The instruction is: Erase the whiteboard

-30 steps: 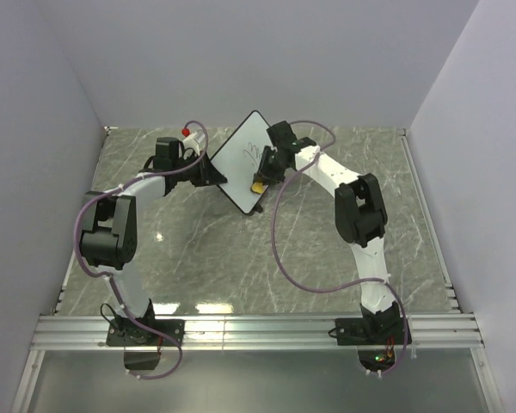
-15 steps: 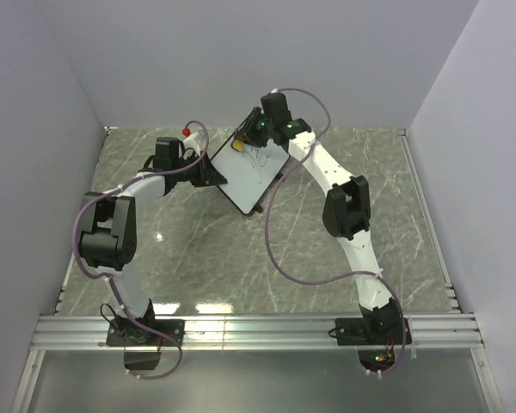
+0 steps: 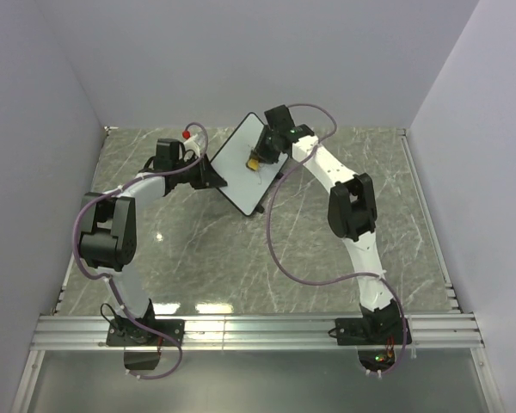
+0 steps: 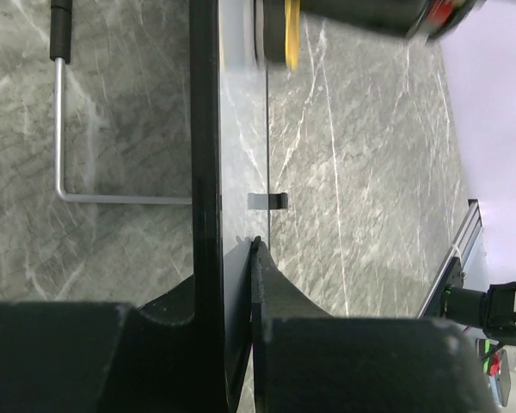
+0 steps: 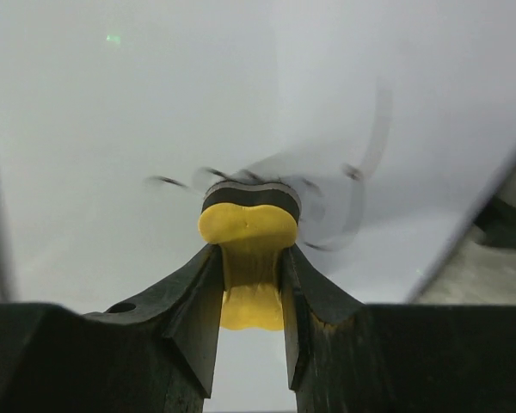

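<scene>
Whiteboard (image 3: 234,172): rim clamped between closed left jaws, face just ahead of right jaws, which grip yellow eraser (image 5: 247,228) against it; black scribbles (image 5: 353,172) flank the eraser, erasing judged unfinished.

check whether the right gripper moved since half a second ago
Yes. The right gripper, shut on the yellow eraser, slid from the whiteboard's far edge back toward its middle, away from the back wall.
</scene>
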